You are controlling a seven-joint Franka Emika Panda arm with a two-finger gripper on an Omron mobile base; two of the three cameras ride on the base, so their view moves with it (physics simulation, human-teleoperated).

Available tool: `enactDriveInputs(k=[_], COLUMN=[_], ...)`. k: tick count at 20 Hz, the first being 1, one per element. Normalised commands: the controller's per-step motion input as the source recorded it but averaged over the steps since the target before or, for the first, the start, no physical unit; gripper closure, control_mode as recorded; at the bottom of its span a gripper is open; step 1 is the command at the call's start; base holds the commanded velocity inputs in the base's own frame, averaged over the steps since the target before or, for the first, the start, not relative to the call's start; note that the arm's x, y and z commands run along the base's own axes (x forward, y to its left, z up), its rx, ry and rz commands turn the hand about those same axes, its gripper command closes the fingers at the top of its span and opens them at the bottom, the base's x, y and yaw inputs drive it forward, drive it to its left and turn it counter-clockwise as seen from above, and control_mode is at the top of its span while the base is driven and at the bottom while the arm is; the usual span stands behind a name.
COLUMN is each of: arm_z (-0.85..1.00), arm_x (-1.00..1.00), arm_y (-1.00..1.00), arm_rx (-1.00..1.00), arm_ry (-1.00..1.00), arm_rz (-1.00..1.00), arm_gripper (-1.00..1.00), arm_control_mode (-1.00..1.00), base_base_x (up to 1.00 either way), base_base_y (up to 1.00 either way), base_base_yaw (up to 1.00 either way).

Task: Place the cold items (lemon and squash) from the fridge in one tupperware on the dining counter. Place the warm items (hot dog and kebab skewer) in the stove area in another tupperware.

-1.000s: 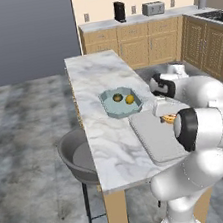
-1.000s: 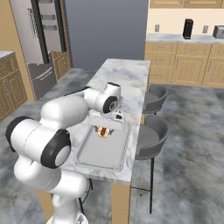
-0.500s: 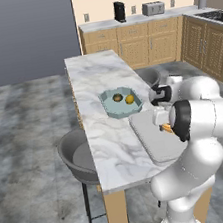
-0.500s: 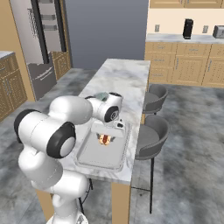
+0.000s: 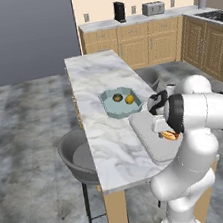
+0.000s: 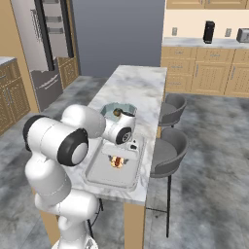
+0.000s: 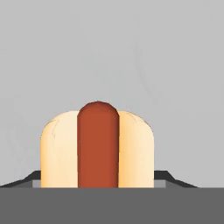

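Note:
My gripper [image 7: 99,177] is shut on the hot dog [image 7: 97,144], a red sausage in a pale bun, seen end-on between the two dark tips. From the base, the gripper [image 5: 167,130] [image 6: 117,156] holds the hot dog [image 5: 168,135] [image 6: 115,161] low over a flat grey tupperware [image 5: 147,138] [image 6: 103,171] at the near end of the marble dining counter [image 5: 94,80]. Just beyond it stands a teal tupperware [image 5: 109,109] [image 6: 108,107] with the yellow lemon [image 5: 129,99] and the dark squash [image 5: 117,97] inside. The kebab skewer is out of view.
Grey stools stand on both sides of the counter [image 5: 77,159] [image 6: 168,146] [image 6: 172,104]. A steel fridge [image 6: 44,48] is at the far left. The back counter carries a black coffee machine [image 5: 119,11] and a toaster [image 5: 153,8].
The arm has folded in and the gripper has carried the hot dog down and a little nearer over the grey tupperware. The teal tupperware and its contents have stayed put.

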Motion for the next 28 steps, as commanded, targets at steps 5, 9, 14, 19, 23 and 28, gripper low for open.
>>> enactDriveInputs(k=[5,9,14,19,23,28], arm_z=[-0.30,-0.14,-0.04,0.29,0.79,1.00], arm_x=[0.02,0.00,0.00,-0.20,-0.33,-0.43], arm_y=[0.13,0.05,0.00,0.00,0.00,0.00], arm_rx=[0.00,0.00,0.00,0.00,0.00,-0.01], arm_ry=[0.00,0.00,-0.01,-0.03,-0.08,-0.07], arm_rz=[0.00,-0.03,-0.03,-0.05,-0.07,-0.07], arm_gripper=[1.00,-1.00,-1.00,-1.00,-1.00,-1.00], arm_control_mode=[-1.00,-1.00,-1.00,-1.00,-1.00,-1.00], base_base_x=[0.00,0.00,0.00,0.00,0.00,0.00], base_base_y=[0.00,0.00,0.00,0.00,0.00,0.00], base_base_yaw=[0.00,0.00,0.00,0.00,0.00,0.00])
